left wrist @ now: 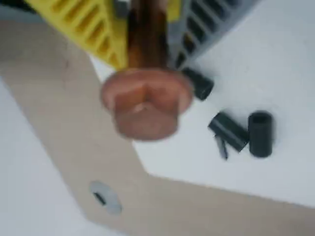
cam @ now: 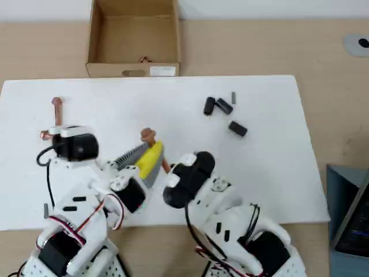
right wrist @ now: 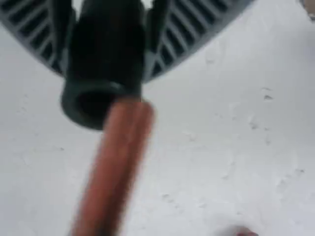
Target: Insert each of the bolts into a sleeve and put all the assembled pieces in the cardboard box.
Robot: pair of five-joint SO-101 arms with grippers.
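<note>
My left gripper [left wrist: 147, 29], with one yellow and one grey finger, is shut on the shaft of a copper bolt [left wrist: 146, 101], whose head points away from it. In the high view this bolt [cam: 148, 137] slants across the white mat between the two arms. My right gripper [right wrist: 108, 29] is shut on a black sleeve [right wrist: 98, 98]. The bolt's shaft tip [right wrist: 125, 128] meets the rim of the sleeve's mouth; whether it is inside I cannot tell. Three loose black sleeves [cam: 224, 106] lie on the mat to the right. The cardboard box [cam: 95, 34] stands open at the back.
Two more copper bolts [cam: 57, 109] lie at the mat's left side beside the left arm. A small grey pin [cam: 233, 98] rests by the loose sleeves. A copper piece [cam: 145, 59] lies inside the box near its front wall. A grey device [cam: 346, 219] sits at the right edge.
</note>
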